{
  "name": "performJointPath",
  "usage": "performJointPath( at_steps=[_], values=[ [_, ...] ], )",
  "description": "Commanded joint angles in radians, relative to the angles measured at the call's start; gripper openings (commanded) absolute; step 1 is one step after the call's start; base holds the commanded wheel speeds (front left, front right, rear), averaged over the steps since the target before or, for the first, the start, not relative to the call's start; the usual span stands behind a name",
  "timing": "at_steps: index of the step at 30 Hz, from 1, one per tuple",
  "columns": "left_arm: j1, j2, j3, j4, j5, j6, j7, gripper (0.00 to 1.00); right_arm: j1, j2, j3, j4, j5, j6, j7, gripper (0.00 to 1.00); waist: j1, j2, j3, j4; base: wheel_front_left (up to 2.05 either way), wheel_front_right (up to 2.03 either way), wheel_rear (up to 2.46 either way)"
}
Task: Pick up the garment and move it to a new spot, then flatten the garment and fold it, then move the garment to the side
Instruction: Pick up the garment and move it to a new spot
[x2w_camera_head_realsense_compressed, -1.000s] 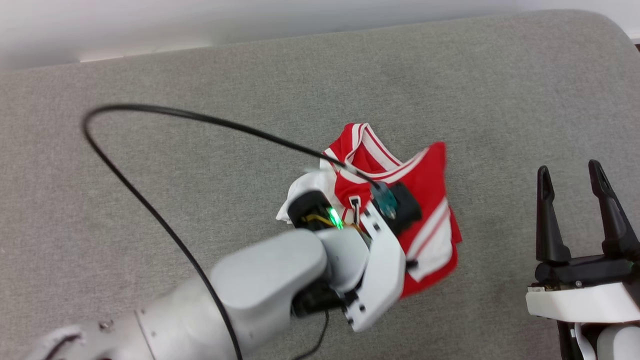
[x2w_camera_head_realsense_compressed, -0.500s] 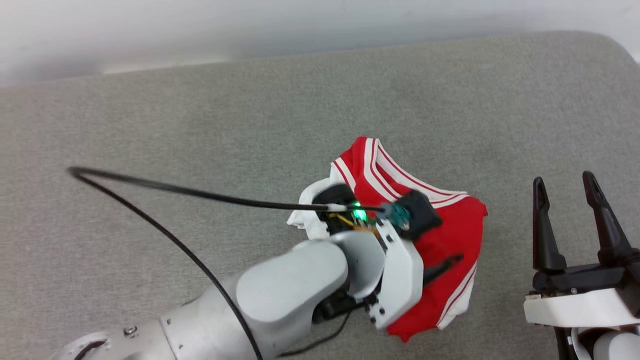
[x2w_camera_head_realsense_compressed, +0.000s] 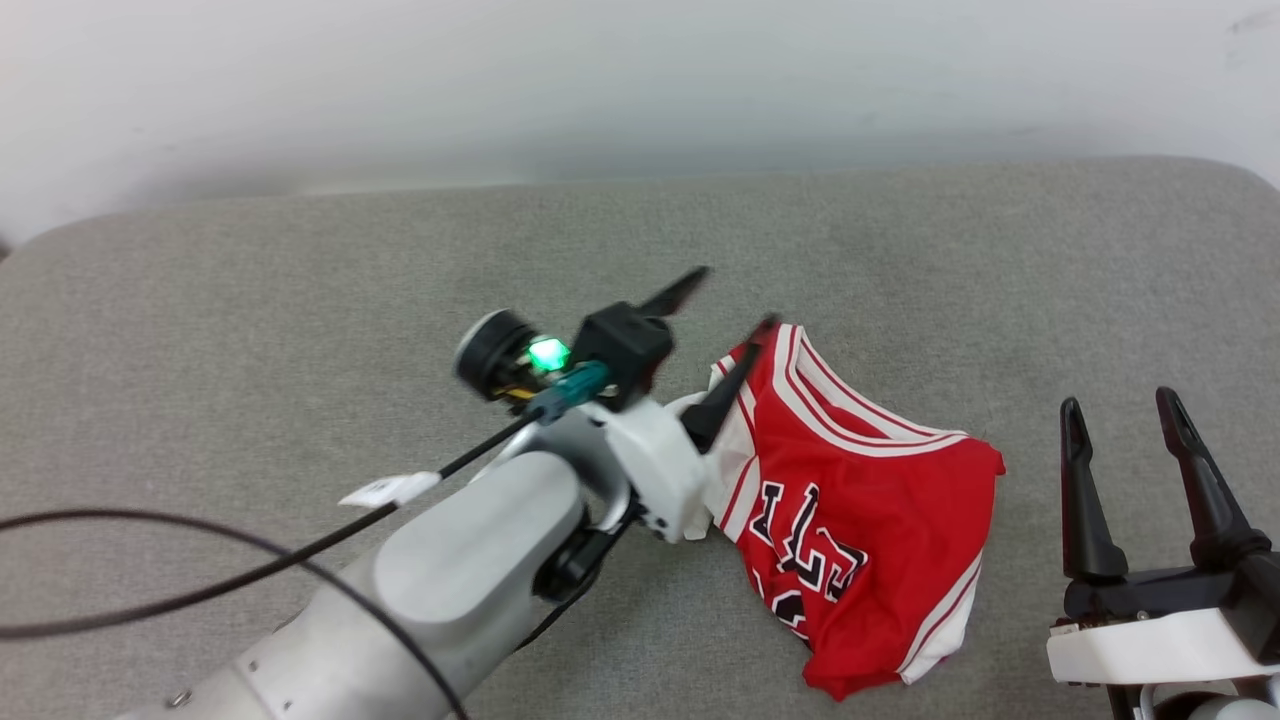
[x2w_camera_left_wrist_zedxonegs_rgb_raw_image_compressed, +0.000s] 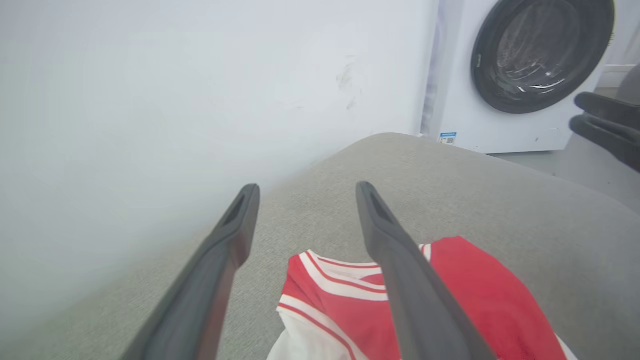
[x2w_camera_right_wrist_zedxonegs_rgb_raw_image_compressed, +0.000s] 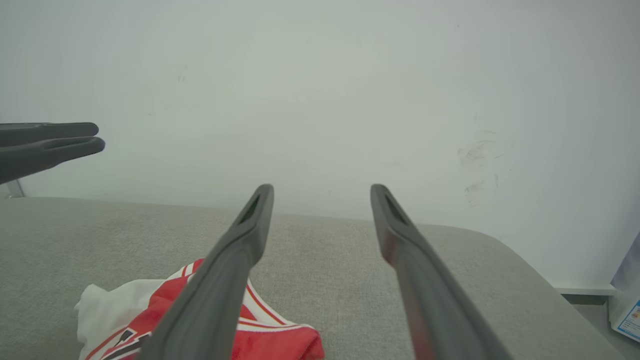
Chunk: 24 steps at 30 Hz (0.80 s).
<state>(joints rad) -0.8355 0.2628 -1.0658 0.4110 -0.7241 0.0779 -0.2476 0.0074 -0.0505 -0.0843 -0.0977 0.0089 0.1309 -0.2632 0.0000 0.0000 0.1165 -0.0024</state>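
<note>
Our left gripper (x2w_camera_head_realsense_compressed: 737, 297) hangs spread wide and empty over the left edge of the crumpled garment (x2w_camera_head_realsense_compressed: 860, 500), which lies on the grey cushion (x2w_camera_head_realsense_compressed: 300, 300), left of our equally wide right gripper (x2w_camera_head_realsense_compressed: 1118, 400).

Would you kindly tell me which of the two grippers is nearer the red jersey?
The left gripper: open, with one finger over the striped edge of the jersey in the head view. The right gripper, also open, stands apart off its other side.
</note>
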Motion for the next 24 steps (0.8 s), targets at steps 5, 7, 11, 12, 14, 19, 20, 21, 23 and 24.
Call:
performJointPath(
  at_steps=[5, 7, 11, 12, 14, 19, 20, 21, 23, 24],
  values=[
    [0.129, 0.065, 0.161, -0.072, 0.065, 0.116, -0.019, 1.00, 0.021, 0.001, -0.001, 0.003, 0.005, 0.000, -0.002, 1.00, 0.0000, 0.0000, -0.027, 0.018, 0.00, 0.00, 0.00],
    [0.210, 0.090, 0.237, -0.120, 0.105, 0.148, -0.018, 1.00, 0.026, 0.001, 0.000, 0.005, 0.009, 0.000, -0.002, 1.00, 0.0000, 0.0000, -0.035, 0.020, 0.00, 0.00, 0.00],
    [0.358, 0.128, 0.386, -0.210, 0.185, 0.195, -0.017, 1.00, 0.041, 0.000, -0.002, 0.007, 0.019, 0.000, -0.002, 1.00, 0.0000, 0.0000, -0.052, 0.024, 0.00, 0.00, 0.00],
    [0.398, 0.129, 0.423, -0.230, 0.200, 0.201, -0.018, 1.00, 0.042, 0.001, -0.002, 0.008, 0.021, 0.000, -0.002, 1.00, 0.0000, 0.0000, -0.055, 0.025, 0.00, 0.00, 0.00],
    [0.476, 0.130, 0.492, -0.270, 0.239, 0.210, -0.018, 1.00, 0.046, 0.001, -0.002, 0.009, 0.030, 0.000, -0.002, 1.00, 0.0000, 0.0000, -0.061, 0.027, 0.00, 0.00, 0.00],
    [0.734, 0.055, 0.737, -0.369, 0.387, 0.196, -0.018, 1.00, 0.078, 0.001, -0.002, 0.034, 0.072, 0.000, -0.002, 1.00, 0.0000, 0.0000, -0.089, 0.033, 0.00, 0.00, 0.00],
    [0.755, 0.045, 0.753, -0.375, 0.406, 0.190, -0.018, 1.00, 0.080, 0.000, -0.002, 0.037, 0.074, 0.000, -0.002, 1.00, 0.0000, 0.0000, -0.092, 0.033, 0.00, 0.00, 0.00],
    [0.775, 0.036, 0.772, -0.383, 0.425, 0.184, -0.018, 1.00, 0.084, 0.000, -0.001, 0.041, 0.082, 0.000, -0.002, 1.00, 0.0000, 0.0000, -0.095, 0.032, 0.00, 0.00, 0.00],
    [0.812, 0.013, 0.807, -0.397, 0.455, 0.167, -0.018, 1.00, 0.090, 0.000, -0.002, 0.045, 0.095, 0.000, -0.002, 1.00, 0.0000, 0.0000, -0.099, 0.032, 0.00, 0.00, 0.00],
    [0.829, 0.004, 0.820, -0.400, 0.470, 0.158, -0.018, 1.00, 0.095, 0.000, -0.001, 0.047, 0.099, 0.000, -0.002, 1.00, 0.0000, 0.0000, -0.102, 0.031, 0.00, 0.00, 0.00]
  ],
)
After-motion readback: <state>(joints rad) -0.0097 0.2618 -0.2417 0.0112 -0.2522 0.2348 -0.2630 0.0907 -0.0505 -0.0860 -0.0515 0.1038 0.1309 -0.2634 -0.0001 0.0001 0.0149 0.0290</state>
